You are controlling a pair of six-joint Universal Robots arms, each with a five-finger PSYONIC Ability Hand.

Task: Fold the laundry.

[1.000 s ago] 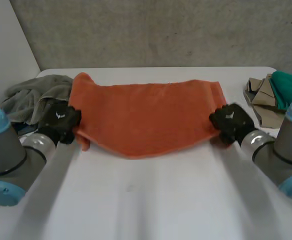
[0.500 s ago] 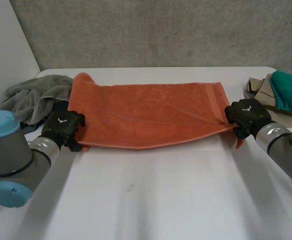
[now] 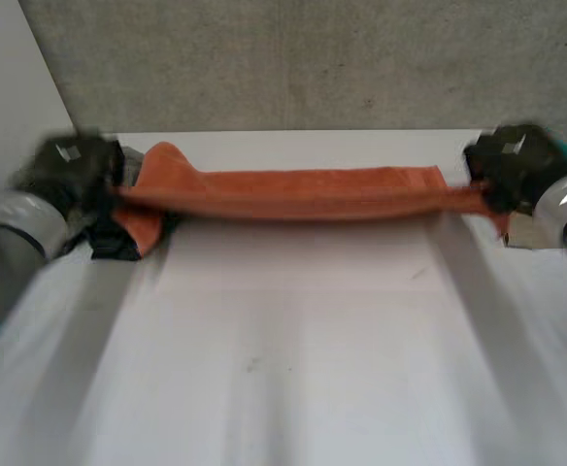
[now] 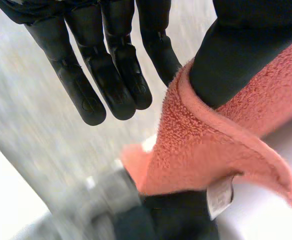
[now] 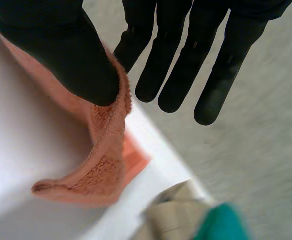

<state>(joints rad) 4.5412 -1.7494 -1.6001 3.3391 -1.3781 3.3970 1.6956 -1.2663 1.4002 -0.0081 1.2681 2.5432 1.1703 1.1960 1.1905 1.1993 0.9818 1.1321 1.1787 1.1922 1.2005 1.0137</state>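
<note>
Right now the near edge of the orange towel hangs above the far half of the table, pulled taut between my two hands, while the far part still lies on the table. My left hand is over the table's far left corner and my right hand over its far right corner. Each hand holds one end of the towel near the hem, thumb clamping it against the nearest finger. The other fingers are straight and spread, touching nothing. The likely failure, as I judge it, is a slip. The hold is a thin pinch on thick terry under tension, so if I pull the ends further apart one of them may come out from under a thumb. The lifted edge would then drop skew onto the table and the fold line would be lost. A second risk is the loose corners. One droops toward the table below my left hand and one below my right, and either could drag or tuck under when I lower. The head view gives me the whole span and shows that it is roughly level. The left wrist view adds a white label at the corner and a blurred grey-and-dark heap on the table beneath, which I cannot identify. The right wrist view adds a beige cloth and a teal cloth on the table near my hanging corner, close enough to snag.
</note>
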